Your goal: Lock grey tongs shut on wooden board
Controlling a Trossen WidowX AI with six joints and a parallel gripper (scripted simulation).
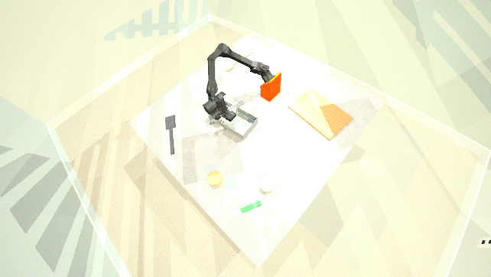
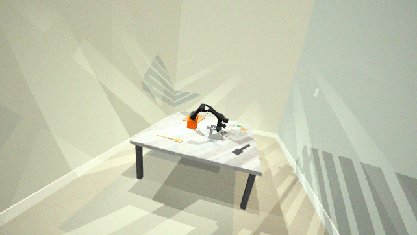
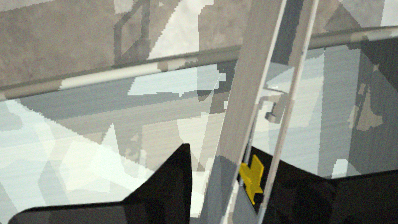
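The grey tongs (image 1: pixel 236 105) (image 3: pixel 250 65) lie across the roasting tin (image 1: pixel 250 131) (image 2: pixel 215 137) (image 3: pixel 100 76). In the wrist view their two arms run close together, with a small yellow piece between them low down. The hinge and the tips are outside that view. My gripper (image 1: pixel 223 115) (image 2: pixel 218 131) (image 3: pixel 210 148) is down at the tin and shut on the tongs. A narrow light strip shows beside the left finger. I cannot tell whether the tongs are locked. The wooden board (image 1: pixel 336 118) (image 2: pixel 201 119) lies flat, apart from the tin, with nothing on it.
An orange block (image 1: pixel 271 89) (image 2: pixel 192 123) stands at the arm's base, between tin and board. A dark spatula (image 1: pixel 170 126) (image 2: pixel 240 150), a wooden spoon (image 1: pixel 229 70) (image 2: pixel 170 138), an orange-topped jar (image 1: pixel 214 179) (image 2: pixel 243 130), a small white object (image 1: pixel 266 187) and a green-handled tool (image 1: pixel 251 206) lie around.
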